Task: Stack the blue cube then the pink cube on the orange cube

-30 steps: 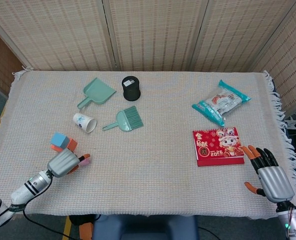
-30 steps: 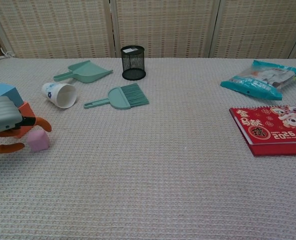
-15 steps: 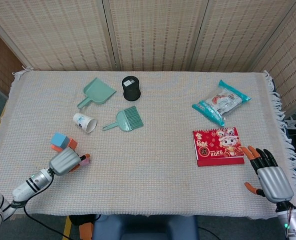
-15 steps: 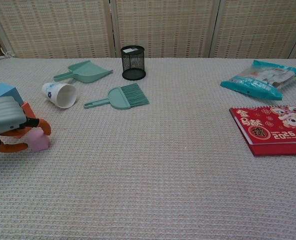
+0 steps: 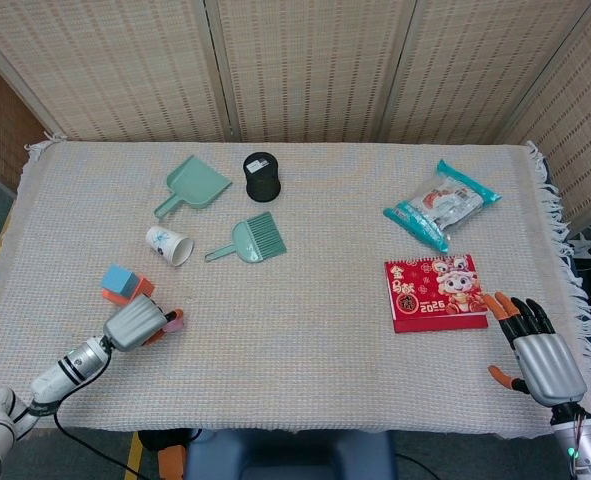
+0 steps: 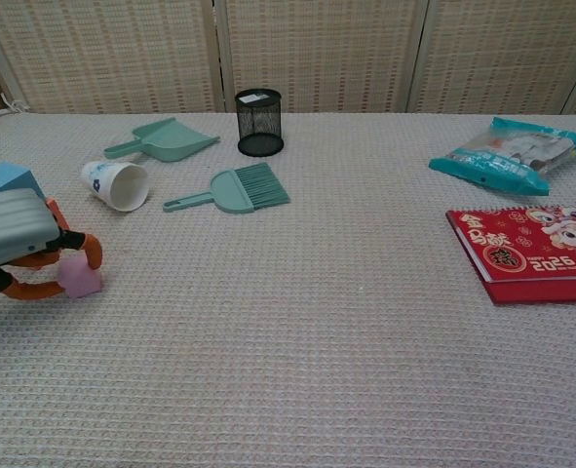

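The blue cube [image 5: 120, 279] [image 6: 1, 178] sits on the orange cube [image 5: 142, 290] [image 6: 53, 209] near the table's left front. Just in front of that stack, my left hand [image 5: 135, 323] [image 6: 11, 230] curls its thumb and fingers around the small pink cube [image 5: 174, 321] [image 6: 79, 278] and grips it low over the cloth. In the chest view the hand hides most of the orange cube. My right hand [image 5: 538, 349] lies open at the front right edge, holding nothing; only the head view shows it.
Behind the stack lie a tipped white paper cup [image 5: 169, 245], a green hand brush [image 5: 249, 241], a green dustpan [image 5: 195, 184] and a black mesh pen holder [image 5: 262, 176]. A red calendar [image 5: 435, 291] and a teal snack bag [image 5: 440, 204] lie on the right.
My left hand's fingers have closed in around the pink cube, and hand and cube have shifted slightly to the right. The right hand has not moved.
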Robot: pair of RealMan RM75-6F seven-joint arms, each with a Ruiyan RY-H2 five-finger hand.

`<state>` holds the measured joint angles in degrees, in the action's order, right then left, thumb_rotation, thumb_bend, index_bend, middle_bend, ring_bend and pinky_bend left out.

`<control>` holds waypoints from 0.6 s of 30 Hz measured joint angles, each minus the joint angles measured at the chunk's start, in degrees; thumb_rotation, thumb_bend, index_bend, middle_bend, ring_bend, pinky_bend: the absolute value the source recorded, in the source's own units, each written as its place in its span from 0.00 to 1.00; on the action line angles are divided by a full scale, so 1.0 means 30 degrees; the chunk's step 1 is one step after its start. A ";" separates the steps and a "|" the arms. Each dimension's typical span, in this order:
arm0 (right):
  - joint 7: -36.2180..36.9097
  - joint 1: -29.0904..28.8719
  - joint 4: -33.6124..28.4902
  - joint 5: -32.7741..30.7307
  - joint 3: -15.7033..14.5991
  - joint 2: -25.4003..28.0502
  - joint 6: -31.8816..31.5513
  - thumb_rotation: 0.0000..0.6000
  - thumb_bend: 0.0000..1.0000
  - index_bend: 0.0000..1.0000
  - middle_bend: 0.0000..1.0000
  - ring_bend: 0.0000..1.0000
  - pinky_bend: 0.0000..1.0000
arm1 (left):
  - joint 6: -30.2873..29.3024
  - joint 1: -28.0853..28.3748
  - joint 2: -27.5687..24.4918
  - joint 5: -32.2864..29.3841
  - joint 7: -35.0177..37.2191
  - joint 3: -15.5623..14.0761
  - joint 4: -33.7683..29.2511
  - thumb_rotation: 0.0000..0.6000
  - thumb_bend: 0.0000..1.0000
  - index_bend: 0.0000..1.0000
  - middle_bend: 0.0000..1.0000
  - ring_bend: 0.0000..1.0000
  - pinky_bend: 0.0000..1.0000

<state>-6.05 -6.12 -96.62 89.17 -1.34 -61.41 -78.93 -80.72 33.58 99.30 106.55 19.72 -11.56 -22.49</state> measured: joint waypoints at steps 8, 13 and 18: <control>0.0034 -0.0002 0.0000 0.0064 -0.0017 0.0007 0.0009 1.00 0.09 0.00 0.00 0.00 0.00 | -0.0166 -0.0076 -0.0133 -0.0435 0.1274 0.0083 -0.0306 1.00 0.35 0.50 1.00 1.00 1.00; 0.0015 -0.0058 0.0008 0.0094 -0.0058 0.0017 0.0150 1.00 0.09 0.00 0.00 0.00 0.00 | -0.0246 -0.0144 -0.0958 -0.0555 0.1076 0.0050 -0.1877 1.00 0.43 0.53 1.00 1.00 1.00; 0.0174 -0.0101 0.0007 0.0146 -0.0063 0.0089 0.0195 1.00 0.09 0.00 0.00 0.00 0.00 | -0.0162 -0.0171 -0.2508 -0.0812 -0.0374 0.0179 -0.4994 1.00 0.48 0.60 1.00 1.00 1.00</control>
<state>-5.53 -6.43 -96.60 89.61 -1.53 -61.15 -78.34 -81.21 33.07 91.78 104.12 18.60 -11.02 -37.47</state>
